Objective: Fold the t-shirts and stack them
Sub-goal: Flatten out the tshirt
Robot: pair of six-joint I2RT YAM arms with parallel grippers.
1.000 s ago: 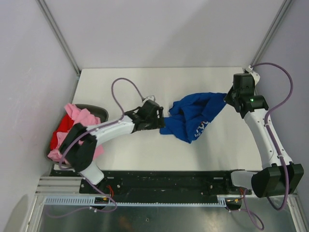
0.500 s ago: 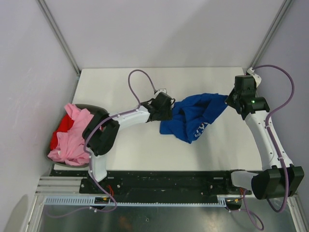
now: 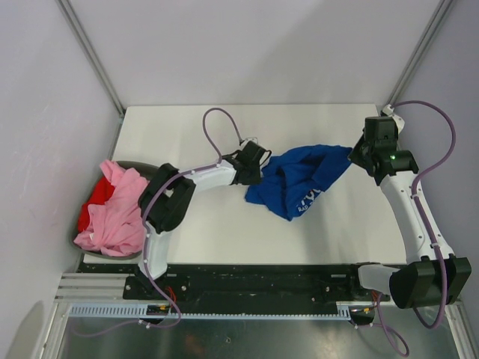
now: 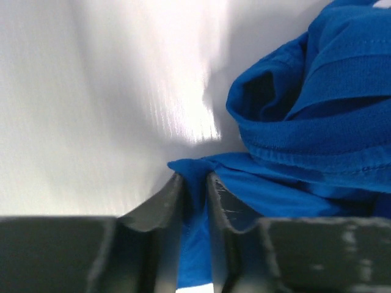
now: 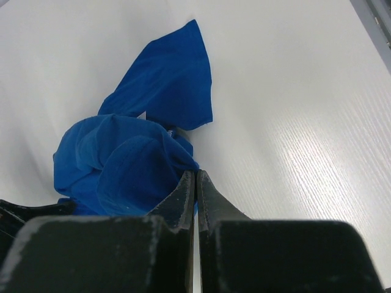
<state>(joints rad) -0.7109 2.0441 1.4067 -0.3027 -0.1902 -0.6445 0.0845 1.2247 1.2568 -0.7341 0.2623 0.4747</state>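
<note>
My left hand pinches one end of the bunched blue t-shirt, my right hand clamps the opposite end, so its long axis runs between them.

White table (blue t-shirt atop)

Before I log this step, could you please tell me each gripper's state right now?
Left gripper: closed on a fold of the blue t-shirt.
Right gripper: closed on that shirt's edge.
</note>
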